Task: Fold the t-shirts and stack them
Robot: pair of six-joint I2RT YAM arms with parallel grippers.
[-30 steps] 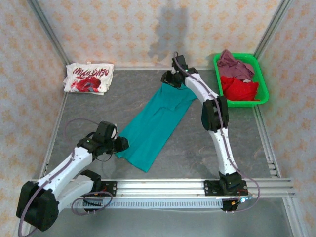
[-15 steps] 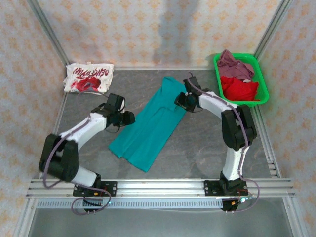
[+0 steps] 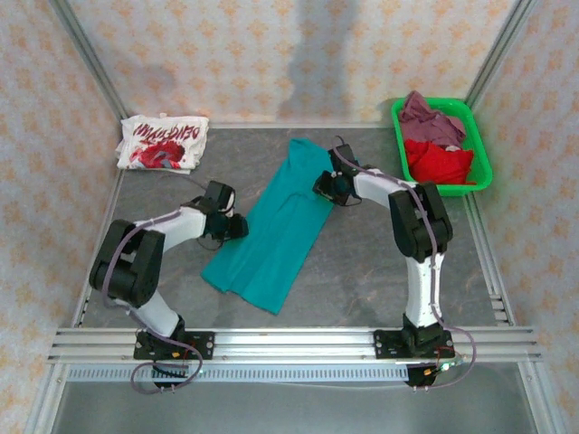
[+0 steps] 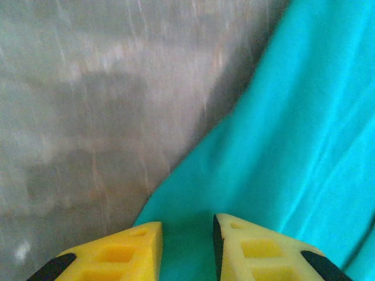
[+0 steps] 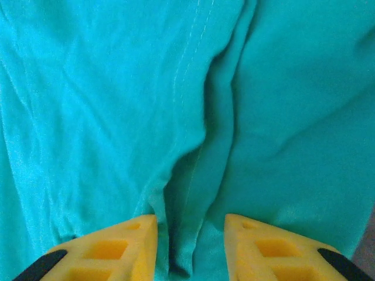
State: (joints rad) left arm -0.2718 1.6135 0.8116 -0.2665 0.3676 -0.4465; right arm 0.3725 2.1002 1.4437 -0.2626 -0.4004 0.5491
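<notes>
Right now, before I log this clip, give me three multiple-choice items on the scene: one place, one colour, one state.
1. The green basket sits at the table's: A far right corner; B near left corner; C centre.
2. The t-shirt between left gripper and right gripper is: A red; B teal; C mauve.
3. The white printed t-shirt is: A hanging from a gripper; B inside the basket; C folded flat.
A: basket stands far right. B: teal t-shirt lies between them. C: it lies folded, far left.
</notes>
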